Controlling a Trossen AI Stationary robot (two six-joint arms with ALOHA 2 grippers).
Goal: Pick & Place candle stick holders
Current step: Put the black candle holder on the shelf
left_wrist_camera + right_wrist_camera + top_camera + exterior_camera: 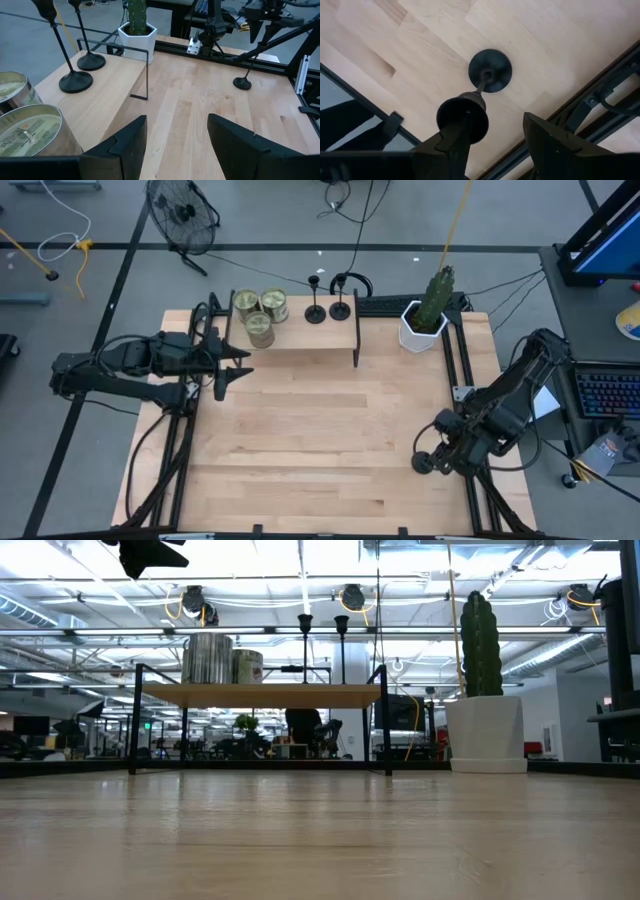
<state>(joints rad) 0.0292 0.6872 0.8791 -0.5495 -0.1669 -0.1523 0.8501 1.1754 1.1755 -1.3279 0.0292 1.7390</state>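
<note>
Both wrist views show third holder (489,71) upright

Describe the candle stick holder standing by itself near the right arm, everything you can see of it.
The lone candle stick holder is all black, matte and metal-looking: a round flat base, a thin stem and a small cup on top. It stands upright on the bare wooden table near the right edge, apart from the two on the raised shelf. The right claw is open directly above it, one finger beside the cup; whether they touch is unclear.
</note>
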